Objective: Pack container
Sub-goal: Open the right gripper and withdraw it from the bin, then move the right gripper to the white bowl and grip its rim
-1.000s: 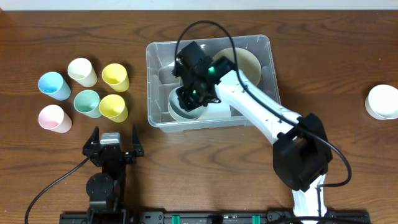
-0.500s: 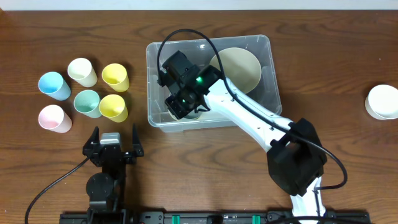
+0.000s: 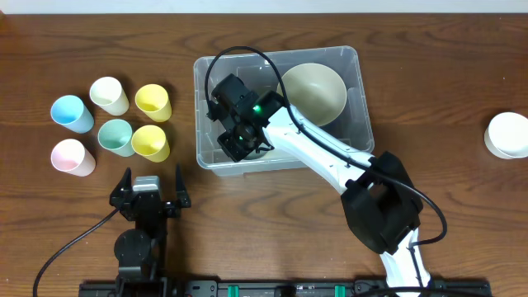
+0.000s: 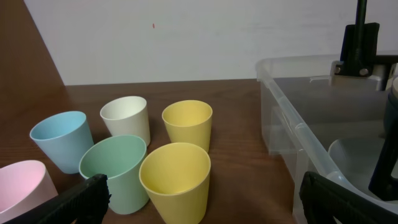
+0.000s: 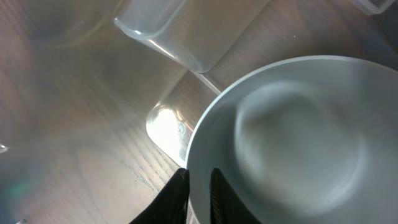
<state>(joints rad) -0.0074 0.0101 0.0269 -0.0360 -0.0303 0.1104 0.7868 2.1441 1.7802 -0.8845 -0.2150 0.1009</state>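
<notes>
As viewed from overhead, noted container (image 3: 199, 107) at mid-table toward the far side, mouth up, long axis running left to right. Found right arm (image 3: 330, 157) stretched from the near edge diagonally over the near wall, wrist tipped down into the left near corner. Confirmed right gripper (image 5: 199, 186) pinched on the rim of a pale bowl (image 5: 280, 143). Recorded left gripper (image 3: 152, 186) at near left, fingers spread wide, holding nothing, pastel cups (image 3: 115, 136) beyond.

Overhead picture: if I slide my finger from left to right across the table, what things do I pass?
pastel cups → clear container → right gripper, inside it → tan bowl, also inside → white bowl at the right edge
</notes>
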